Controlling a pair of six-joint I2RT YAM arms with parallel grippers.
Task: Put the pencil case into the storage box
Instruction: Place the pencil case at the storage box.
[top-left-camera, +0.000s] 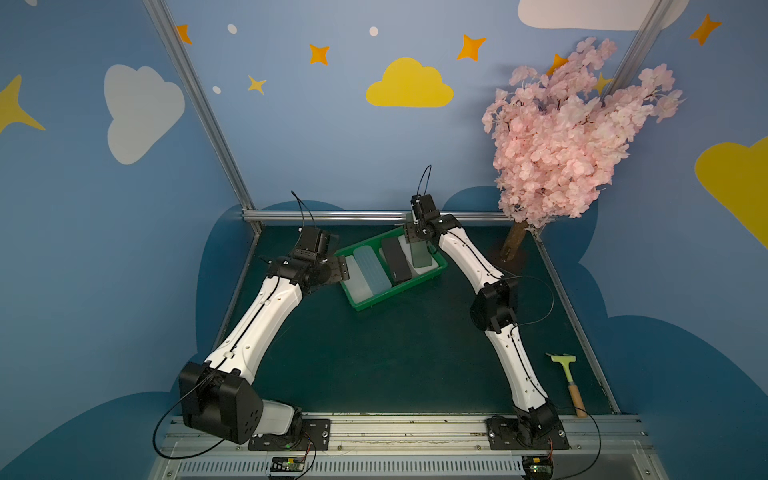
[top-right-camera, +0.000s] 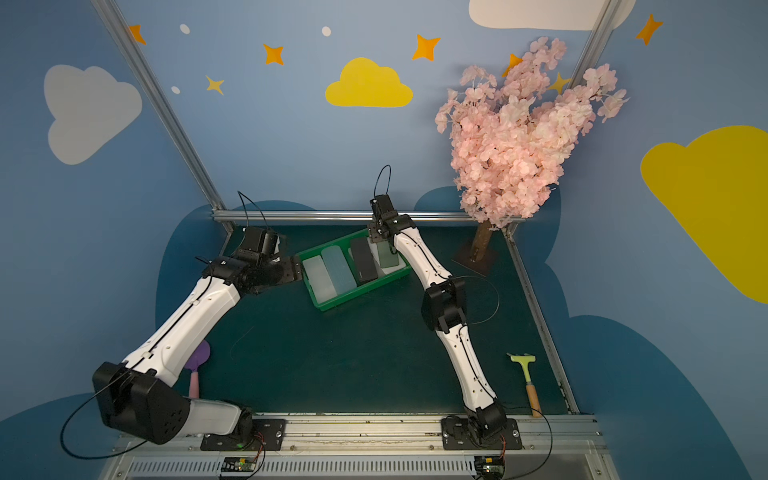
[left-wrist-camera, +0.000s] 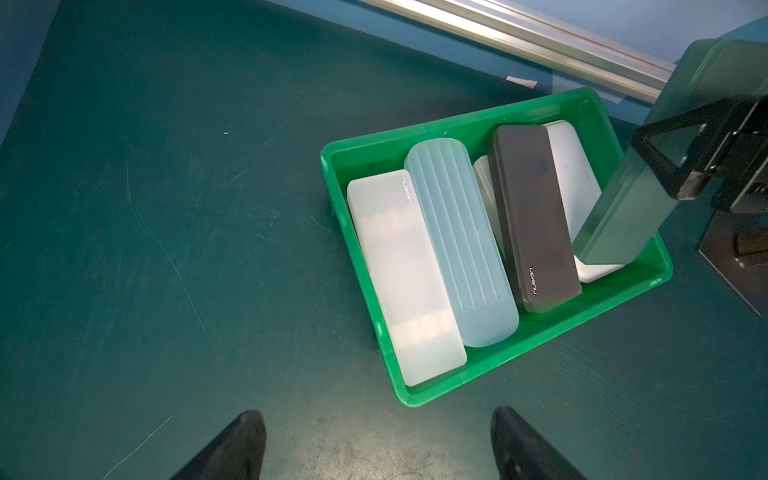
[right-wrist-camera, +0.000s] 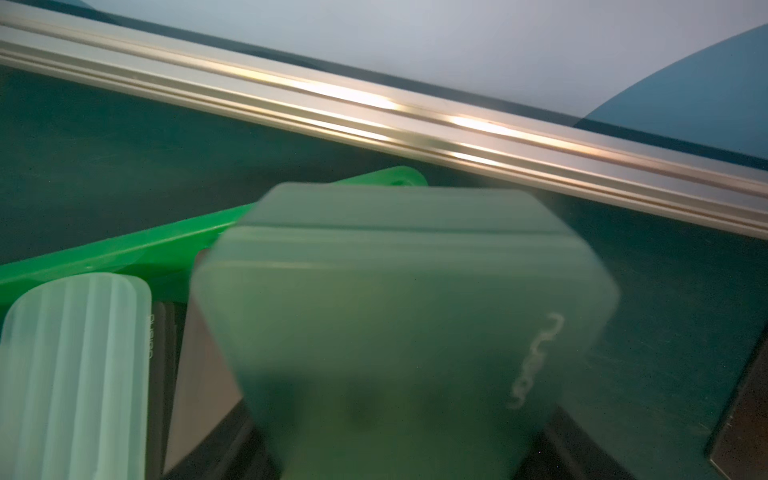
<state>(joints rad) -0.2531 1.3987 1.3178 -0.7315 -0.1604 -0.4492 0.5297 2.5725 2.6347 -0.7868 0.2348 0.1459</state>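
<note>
The bright green storage box (top-left-camera: 399, 293) (top-right-camera: 361, 293) (left-wrist-camera: 536, 338) (right-wrist-camera: 124, 249) sits at the back of the mat, askew. Inside lie a frosted white case (left-wrist-camera: 407, 282), a ribbed pale blue case (left-wrist-camera: 461, 245) and a black case (left-wrist-camera: 532, 216) resting on another white case (left-wrist-camera: 573, 174). My right gripper (top-left-camera: 420, 239) (top-right-camera: 380, 239) (right-wrist-camera: 395, 440) is shut on a dark green translucent pencil case (top-left-camera: 419, 253) (top-right-camera: 386, 255) (left-wrist-camera: 615, 216) (right-wrist-camera: 395, 311). It is tilted steeply, its low end inside the box over the white case. My left gripper (top-left-camera: 343, 270) (top-right-camera: 297, 268) (left-wrist-camera: 378, 440) stands open and empty beside the box's left end.
A pink blossom tree (top-left-camera: 561, 137) on a trunk stands at the back right. A scraper with a wooden handle (top-left-camera: 569, 378) lies near the front right edge. A purple and pink spatula (top-right-camera: 197, 365) shows under the left arm. An aluminium rail (top-left-camera: 332, 215) bounds the back.
</note>
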